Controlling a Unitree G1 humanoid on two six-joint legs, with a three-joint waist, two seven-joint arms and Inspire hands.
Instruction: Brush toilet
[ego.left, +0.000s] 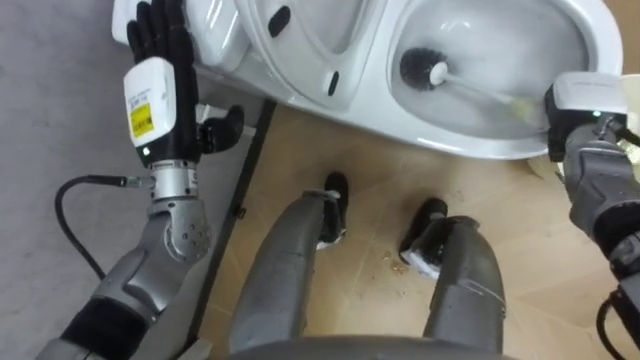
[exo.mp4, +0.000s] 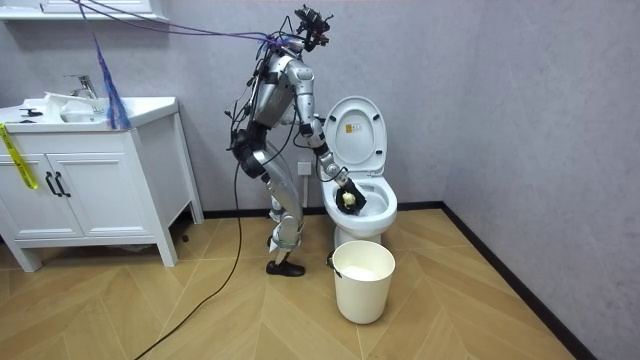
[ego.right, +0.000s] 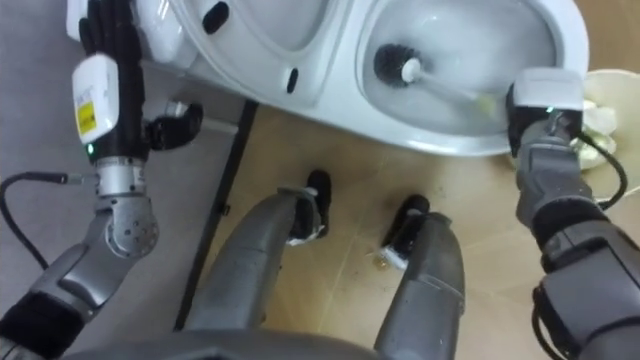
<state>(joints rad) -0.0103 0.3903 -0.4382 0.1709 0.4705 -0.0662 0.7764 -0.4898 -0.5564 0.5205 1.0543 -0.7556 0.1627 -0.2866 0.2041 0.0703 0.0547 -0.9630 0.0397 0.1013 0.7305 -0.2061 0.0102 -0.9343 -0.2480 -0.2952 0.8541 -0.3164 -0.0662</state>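
Room view shows toilet (exo.mp4: 383, 213) on seemingly wooden floor (exo.mp4: 150, 310) beside bucket (exo.mp4: 362, 295).

Bucket (exo.mp4: 362, 280): pale, round and open-topped, with a dark handle at its rim; it stands upright on the floor.
Floor (exo.mp4: 150, 310): light wood laid in a herringbone pattern.
Crumbs (ego.left: 392, 262): small brown bits scattered on the wood.
Cabinet (exo.mp4: 90, 190): white, with dark door handles, against the wall at the room view's left, well apart from the bucket.
Worktop (exo.mp4: 140, 105): white, carrying a tap (exo.mp4: 82, 86).
Yellow strip (exo.mp4: 18, 158): hangs down the cabinet front.
Walls (exo.mp4: 540, 120): plain grey.
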